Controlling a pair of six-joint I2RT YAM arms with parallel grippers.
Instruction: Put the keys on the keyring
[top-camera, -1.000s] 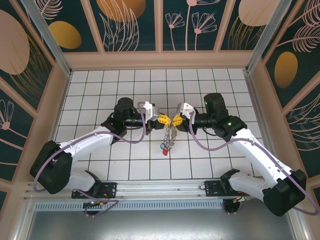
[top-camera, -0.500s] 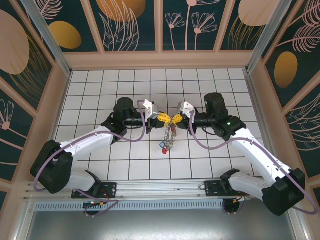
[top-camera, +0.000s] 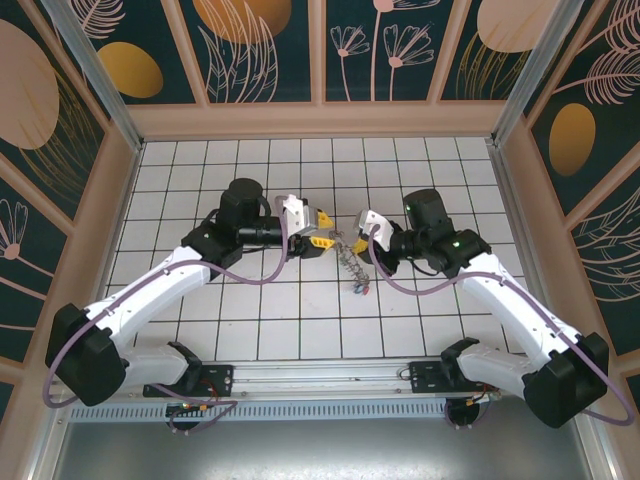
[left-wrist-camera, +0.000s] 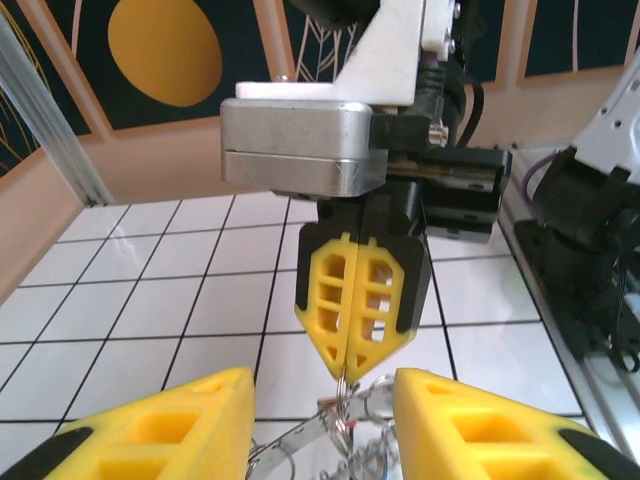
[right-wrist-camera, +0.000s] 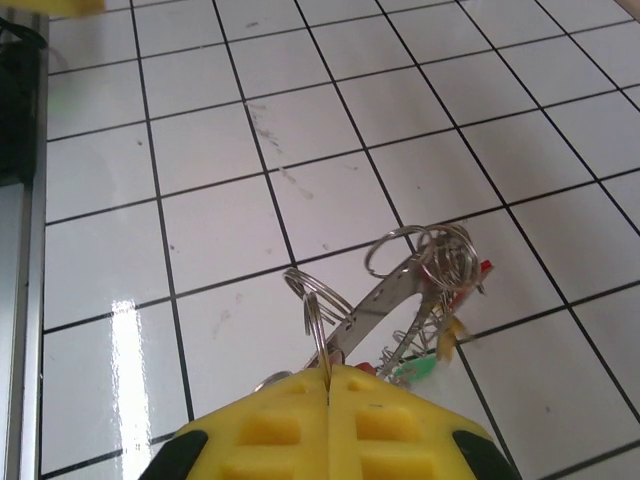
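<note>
My right gripper (top-camera: 357, 243) is shut, pinching a thin wire loop of the keyring (top-camera: 350, 262), which hangs below it above the tiles. In the right wrist view its yellow fingertips (right-wrist-camera: 328, 378) clamp that loop, and the keyring's flat metal band (right-wrist-camera: 385, 295) carries several split rings. The keys (right-wrist-camera: 418, 369) dangle from it with green, red and yellow tags, and they show low in the top view (top-camera: 360, 288). My left gripper (top-camera: 324, 229) is open just left of the bunch. Seen from the left wrist, its jaws (left-wrist-camera: 322, 425) stand either side of the keyring (left-wrist-camera: 304, 434) without touching it.
The floor is white tiles with dark grout (top-camera: 250, 310). Wooden walls with painted panels enclose it on three sides (top-camera: 320, 120). The arm bases sit on a rail at the near edge (top-camera: 320, 380). Open tiles lie at the back and sides.
My left gripper has opened, let go of the bunch and drawn back to the left. The keyring with its keys now hangs from the right gripper alone and has swung slightly right.
</note>
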